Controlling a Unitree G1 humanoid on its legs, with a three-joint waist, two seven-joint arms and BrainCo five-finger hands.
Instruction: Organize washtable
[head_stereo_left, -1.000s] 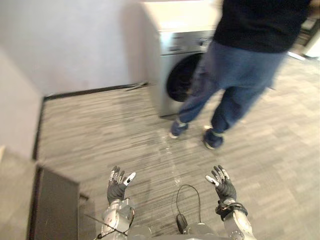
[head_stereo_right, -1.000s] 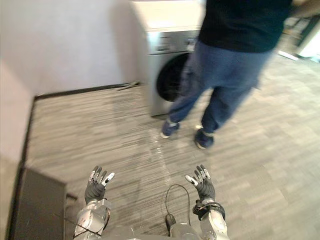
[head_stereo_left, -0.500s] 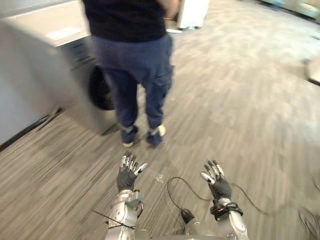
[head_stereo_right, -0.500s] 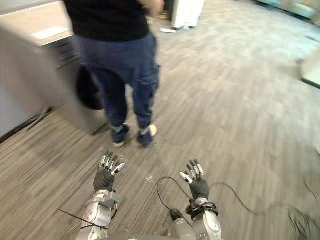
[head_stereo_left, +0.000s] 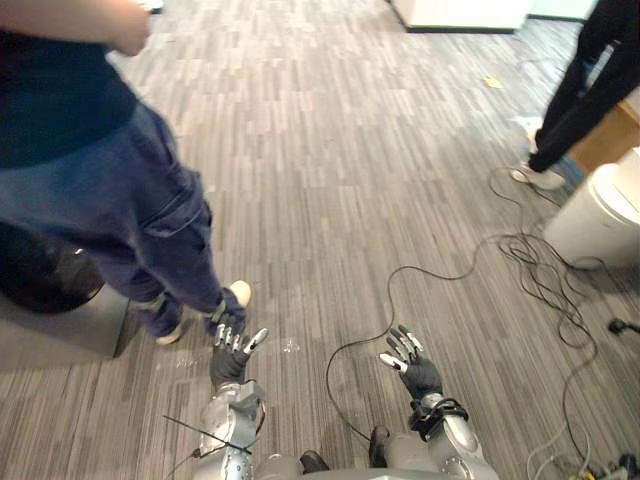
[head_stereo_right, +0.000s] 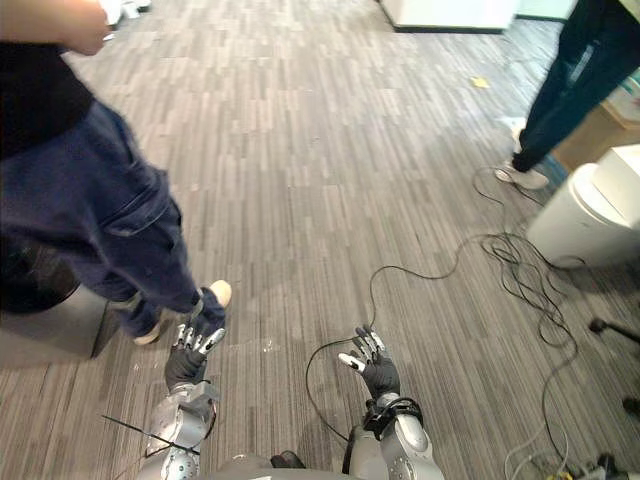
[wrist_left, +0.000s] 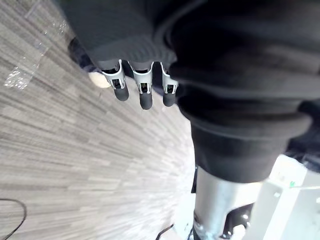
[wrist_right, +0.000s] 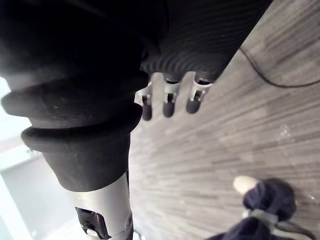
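The robot is looking down at a floor (head_stereo_left: 350, 150) of grey striped planks that is running off across a wide, open room. Where the washtable is standing cannot be told from these views.

Two people are standing on the floor. One person (head_stereo_left: 90, 200), in a dark top and blue trousers, is standing close at the left, with a light-toed shoe (head_stereo_left: 236, 294) just beyond the robot's left hand. Behind this person's legs one grey appliance (head_stereo_left: 50, 290) with a dark round front is partly showing. The second person (head_stereo_left: 590, 90), in dark trousers and pale shoes, is standing far off at the upper right.

Near that second person one brown cardboard box (head_stereo_left: 612, 140) is sitting, and just in front of it one white round bin (head_stereo_left: 600, 215). One white cabinet base (head_stereo_left: 460, 12) is sitting at the far end of the room, and one small yellow scrap (head_stereo_left: 491, 82) is lying on the floor between it and the second person.

Two robot hands are hovering high over the floor, well apart. The left hand (head_stereo_left: 232, 355) is spreading its fingers (wrist_left: 142, 95) straight and is holding nothing. The right hand (head_stereo_left: 412, 365) is doing the same, its fingers (wrist_right: 167, 107) splayed wide and empty.
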